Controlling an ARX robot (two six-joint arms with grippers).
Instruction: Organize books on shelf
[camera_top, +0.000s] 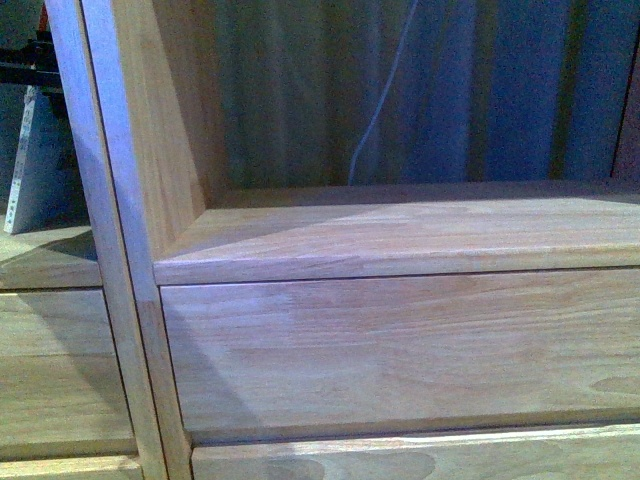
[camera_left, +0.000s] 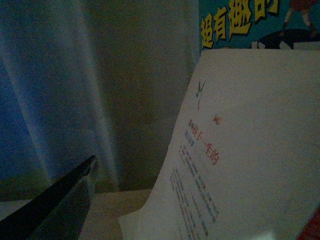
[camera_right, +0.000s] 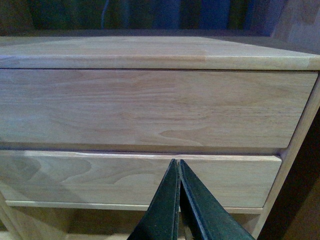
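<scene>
The pale wood shelf (camera_top: 400, 340) fills the front view, with an open cubby above a wide drawer front; only my left gripper shows there, at the upper left edge. In the left wrist view a thin white book (camera_left: 250, 150) with red and dark print stands tilted on a cubby floor (camera_left: 107, 207). A teal book (camera_left: 240, 22) with yellow characters stands behind it. My left gripper (camera_left: 185, 195) is open; only one dark finger (camera_left: 60, 200) shows, apart from the white book's edge. My right gripper (camera_right: 178, 165) is shut and empty, in front of the shelf's lower drawer front (camera_right: 100, 177).
A blue-grey curtain (camera_top: 450, 90) with a white cable (camera_top: 385, 95) hangs behind the backless cubby. A vertical divider (camera_top: 120, 250) separates the left column, where a white slanted object (camera_top: 35, 160) leans. A dark gap (camera_right: 300, 190) lies beside the shelf's side post.
</scene>
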